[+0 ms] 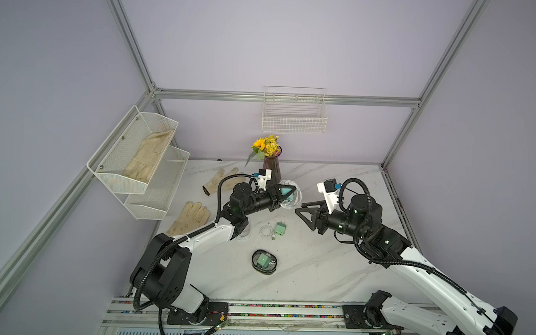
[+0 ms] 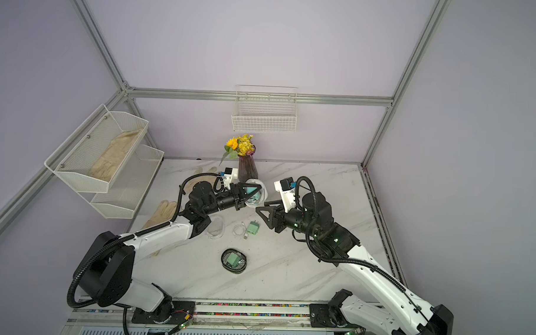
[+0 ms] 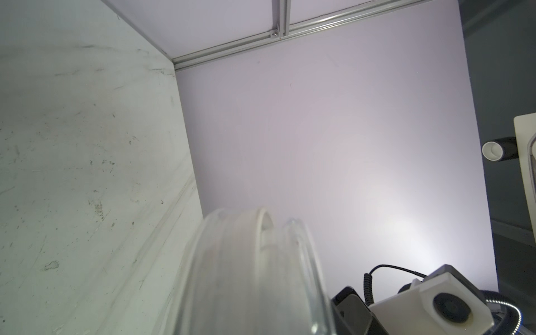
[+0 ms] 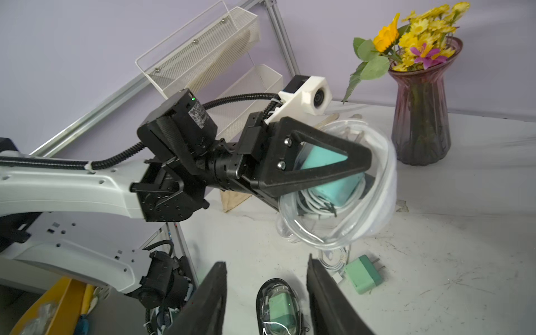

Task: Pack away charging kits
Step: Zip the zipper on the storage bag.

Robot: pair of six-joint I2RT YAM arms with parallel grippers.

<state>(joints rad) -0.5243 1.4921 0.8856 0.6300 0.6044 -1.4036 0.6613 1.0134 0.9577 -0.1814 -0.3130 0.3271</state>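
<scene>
My left gripper (image 1: pixel 286 192) is shut on a clear oval case (image 4: pixel 377 220), held tilted above the table beside the vase. A light blue charger (image 4: pixel 336 188) and a coiled white cable lie inside it. In the left wrist view the clear case (image 3: pixel 255 275) fills the lower frame and hides the fingers. My right gripper (image 4: pixel 265 264) stands open and empty just right of that case. On the table lie a black-rimmed case (image 1: pixel 265 261) holding a mint-green charger, a loose mint-green charger (image 1: pixel 280 229) with a white cable (image 1: pixel 266 230), and an empty clear case (image 2: pixel 215 227) under my left arm.
A purple vase of flowers (image 1: pixel 271 168) stands at the back, close behind the held case. Cream gloves (image 1: pixel 220 182) (image 1: pixel 191 217) lie at the left. A mesh two-tier rack (image 1: pixel 138 157) hangs on the left wall with a glove inside, and a wire basket (image 1: pixel 294 120) on the back wall.
</scene>
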